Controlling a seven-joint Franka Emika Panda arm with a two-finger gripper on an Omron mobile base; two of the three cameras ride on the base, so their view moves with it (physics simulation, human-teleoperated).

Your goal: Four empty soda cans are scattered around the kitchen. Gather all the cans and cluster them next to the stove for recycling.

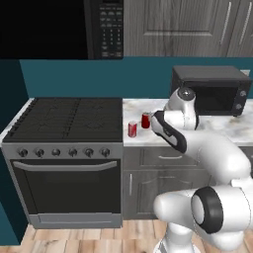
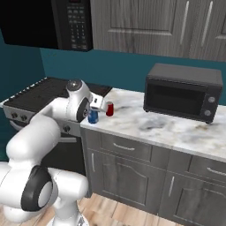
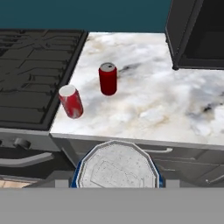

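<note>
My hand view shows my gripper pinching the blue can [image 3: 117,168] by its silvery top, above the counter [image 3: 166,105] edge, while two red cans [image 3: 108,79] stand beside the stove [image 1: 64,118].

A white marbled bench [image 2: 176,128] over grey cabinets [image 2: 132,176] carries a boxy black countertop microwave [image 2: 183,92] against the teal wall [image 1: 99,76], with a black keypad microwave [image 1: 59,29] and grey upper cupboards [image 2: 154,26] above, and a wooden floor [image 1: 99,237] below.
</note>
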